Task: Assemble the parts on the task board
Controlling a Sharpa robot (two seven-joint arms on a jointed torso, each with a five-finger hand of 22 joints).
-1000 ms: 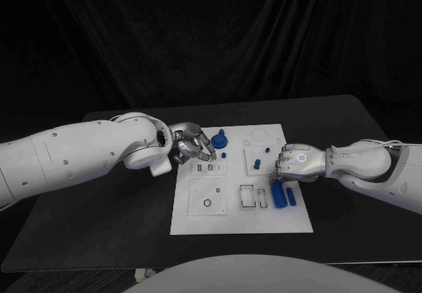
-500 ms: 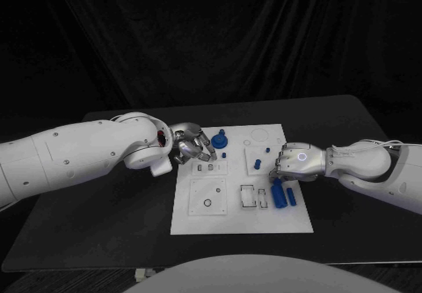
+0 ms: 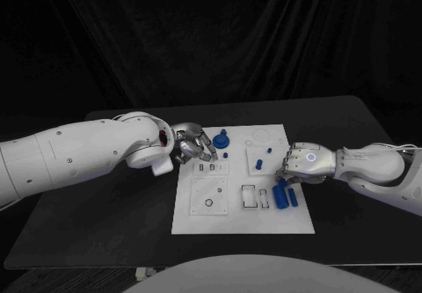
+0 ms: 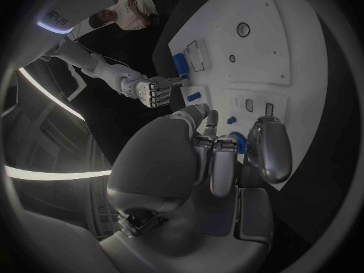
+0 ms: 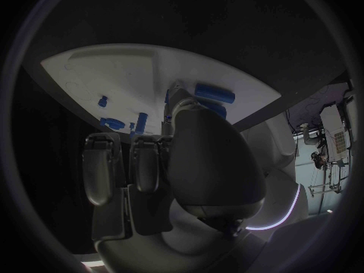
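Note:
The white task board (image 3: pixel 242 210) lies mid-table. A round blue part (image 3: pixel 220 141) stands at its far left corner. My left hand (image 3: pixel 192 147) is curled beside that part, and in the left wrist view the round blue part (image 4: pixel 239 141) sits between its fingertips (image 4: pixel 224 164). Two long blue pieces (image 3: pixel 282 196) lie side by side on the board's right side. My right hand (image 3: pixel 304 163) hovers just beyond them with fingers folded in and a small blue piece held between the fingertips. The long blue pieces (image 5: pixel 215 94) lie past its thumb. A small blue piece (image 3: pixel 258 163) stands mid-board.
Another small blue piece (image 3: pixel 227 155) sits near the round part. Empty rectangular slots (image 3: pixel 254 196) and a ring recess (image 3: pixel 207 202) mark the board's near half. Bare black table (image 3: pixel 97 213) surrounds the board, and my left forearm (image 3: pixel 88 152) crosses its left side.
My right hand has shifted slightly to the right, off the far ends of the long blue pieces. My left hand and the parts on the board have stayed put.

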